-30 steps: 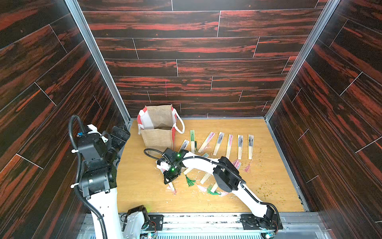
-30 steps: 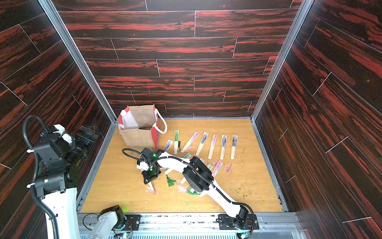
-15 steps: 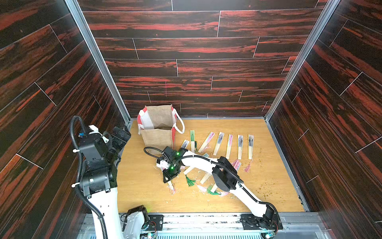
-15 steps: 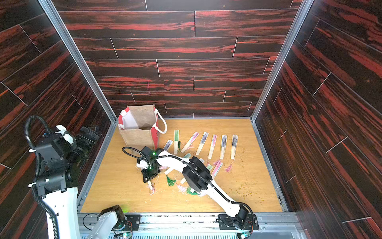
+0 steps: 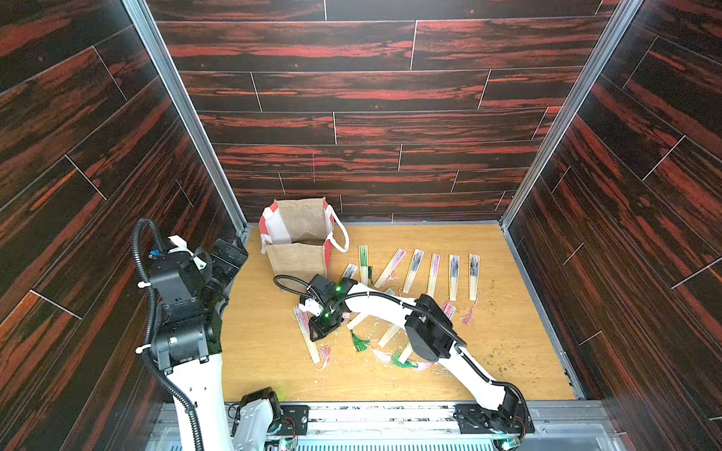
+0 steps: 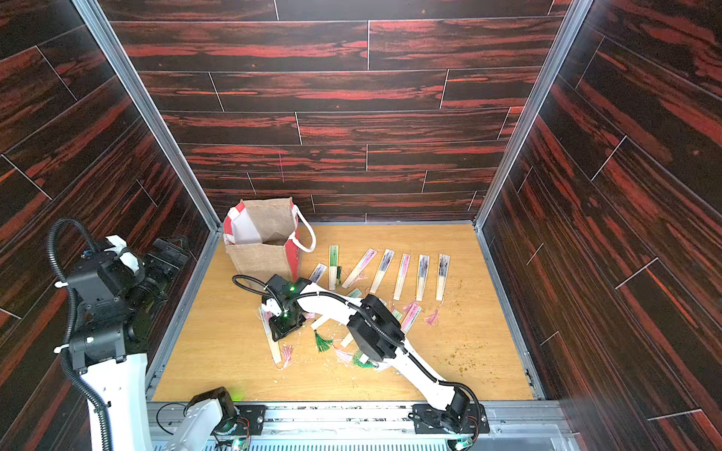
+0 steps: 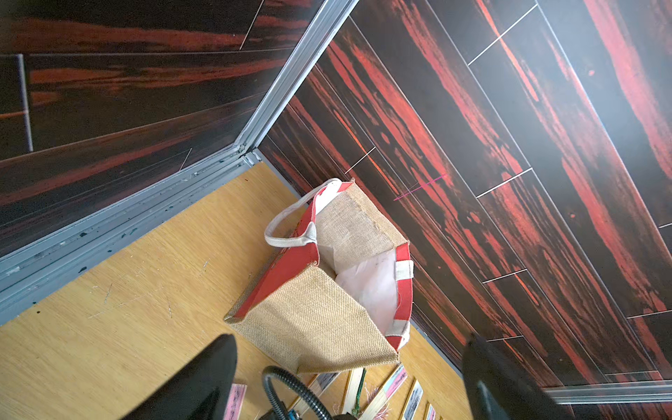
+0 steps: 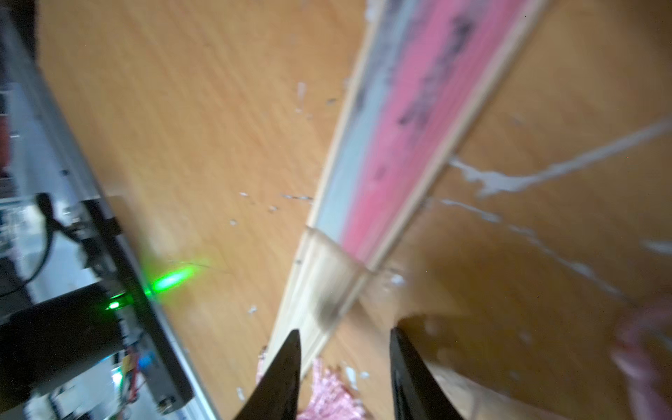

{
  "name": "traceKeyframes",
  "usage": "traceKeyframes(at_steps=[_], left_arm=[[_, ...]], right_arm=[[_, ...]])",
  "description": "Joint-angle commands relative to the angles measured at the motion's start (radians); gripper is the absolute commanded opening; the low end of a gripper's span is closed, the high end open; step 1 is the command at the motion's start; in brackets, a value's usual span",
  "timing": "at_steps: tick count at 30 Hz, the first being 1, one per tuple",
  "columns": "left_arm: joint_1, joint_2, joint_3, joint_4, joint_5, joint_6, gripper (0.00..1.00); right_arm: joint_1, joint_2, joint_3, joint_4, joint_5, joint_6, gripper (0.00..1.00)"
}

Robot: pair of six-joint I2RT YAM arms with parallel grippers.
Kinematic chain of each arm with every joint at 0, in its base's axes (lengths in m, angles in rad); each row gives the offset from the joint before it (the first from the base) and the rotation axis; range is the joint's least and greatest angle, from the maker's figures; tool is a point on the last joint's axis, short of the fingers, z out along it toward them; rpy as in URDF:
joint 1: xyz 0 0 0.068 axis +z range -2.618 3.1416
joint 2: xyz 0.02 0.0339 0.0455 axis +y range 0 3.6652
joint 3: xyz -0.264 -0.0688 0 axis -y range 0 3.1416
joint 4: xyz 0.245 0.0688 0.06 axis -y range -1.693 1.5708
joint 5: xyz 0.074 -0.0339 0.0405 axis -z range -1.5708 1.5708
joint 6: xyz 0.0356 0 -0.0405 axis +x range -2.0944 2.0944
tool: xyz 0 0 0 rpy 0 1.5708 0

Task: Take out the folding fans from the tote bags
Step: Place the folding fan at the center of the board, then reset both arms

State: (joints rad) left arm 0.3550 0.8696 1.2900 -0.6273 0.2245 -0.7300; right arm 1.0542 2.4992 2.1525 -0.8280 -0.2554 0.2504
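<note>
Leftmost, the left gripper (image 7: 351, 338) hangs spread wide and empty, aimed toward the tote bag (image 7: 320, 327). The bag stands upright, mouth open, in the far left corner of the table (image 5: 265, 351). Just in front of the bag, the right gripper (image 8: 344, 330) sits low over a pink fan (image 8: 411, 120) that lies flat on the wood. Its jaws are partly parted and clamp nothing. A pink tassel (image 5: 325, 351) trails from that fan. The right arm (image 5: 375, 304) crosses a loose cluster of fans (image 5: 389, 335), hiding parts of them. Farther right, a row of fans (image 5: 434, 273) lies side by side. The dark marks on the pink fan are too blurred to read.
</note>
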Motion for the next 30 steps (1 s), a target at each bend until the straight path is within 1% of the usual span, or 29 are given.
traceKeyframes(at_steps=[1,6,13,19,22,26,28,29,30], left_arm=[[0.000,-0.009,0.003,0.020,0.004,0.000,0.99],[0.001,-0.009,0.001,0.007,-0.022,0.016,0.99],[0.001,-0.033,-0.033,-0.033,-0.109,0.059,0.99],[0.000,-0.070,-0.091,-0.044,-0.214,0.103,0.99],[0.001,-0.087,-0.133,-0.029,-0.247,0.110,0.99],[0.001,-0.117,-0.203,0.021,-0.274,0.088,0.99],[0.001,-0.128,-0.238,0.030,-0.294,0.080,0.99],[0.001,-0.131,-0.253,0.033,-0.303,0.080,0.99],[0.001,-0.132,-0.270,0.035,-0.312,0.080,0.99]], right_arm=[[-0.006,-0.032,-0.051,-0.078,0.132,0.000,0.40],[0.022,-0.174,-0.156,-0.042,0.208,-0.004,0.40],[0.030,-0.494,-0.410,0.059,0.299,0.038,0.44],[0.006,-0.798,-0.651,0.116,0.484,0.111,0.50],[-0.034,-0.946,-0.750,0.118,0.589,0.159,0.53],[-0.104,-1.122,-0.859,0.118,0.724,0.212,0.60],[-0.154,-1.194,-0.900,0.107,0.792,0.239,0.66],[-0.173,-1.220,-0.915,0.097,0.824,0.257,0.71],[-0.200,-1.247,-0.929,0.080,0.861,0.286,0.96]])
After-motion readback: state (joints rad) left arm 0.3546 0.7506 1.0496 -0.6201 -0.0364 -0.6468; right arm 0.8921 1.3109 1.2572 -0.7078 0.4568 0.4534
